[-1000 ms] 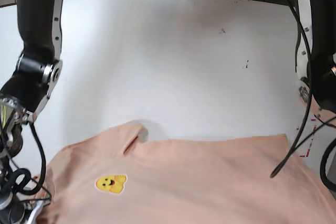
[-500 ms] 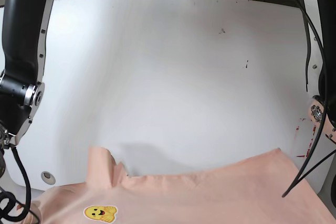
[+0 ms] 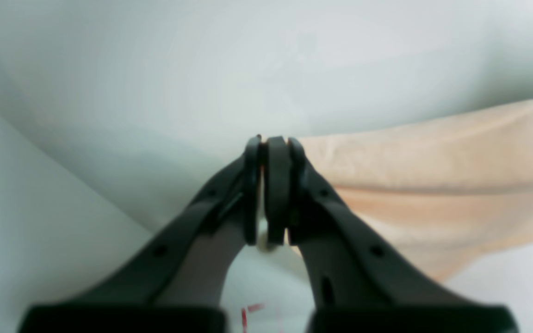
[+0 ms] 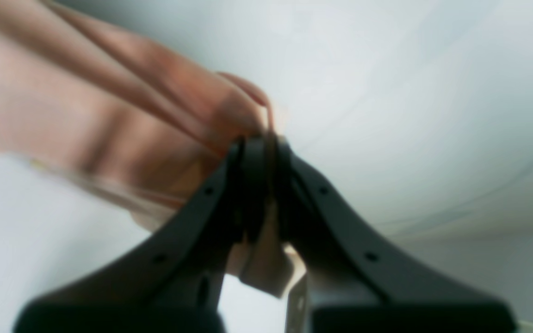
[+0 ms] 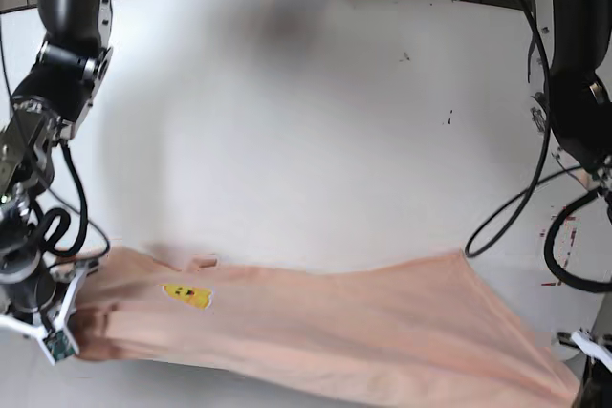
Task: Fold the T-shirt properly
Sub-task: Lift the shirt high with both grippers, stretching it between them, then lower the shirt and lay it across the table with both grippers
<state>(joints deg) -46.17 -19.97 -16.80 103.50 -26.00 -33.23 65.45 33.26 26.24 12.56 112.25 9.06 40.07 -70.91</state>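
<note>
The left claw (image 3: 271, 189) is pressed together on a thin edge of the T-shirt (image 5: 363, 332), the peach cloth running off to one side of its tips in the left wrist view. The right claw (image 4: 259, 185) is likewise clamped on a bunched fold of the same cloth, which bulges above and hangs below its tips. With one claw on each end, the shirt is stretched sideways between the two arms along the near edge of the white table (image 5: 306, 121), probably so that it can be spread flat and smooth before any fold is made. The small yellow face print (image 5: 187, 295) faces up near the right arm's end, just beside a notch in the far edge; the far part of the table is bare
</note>
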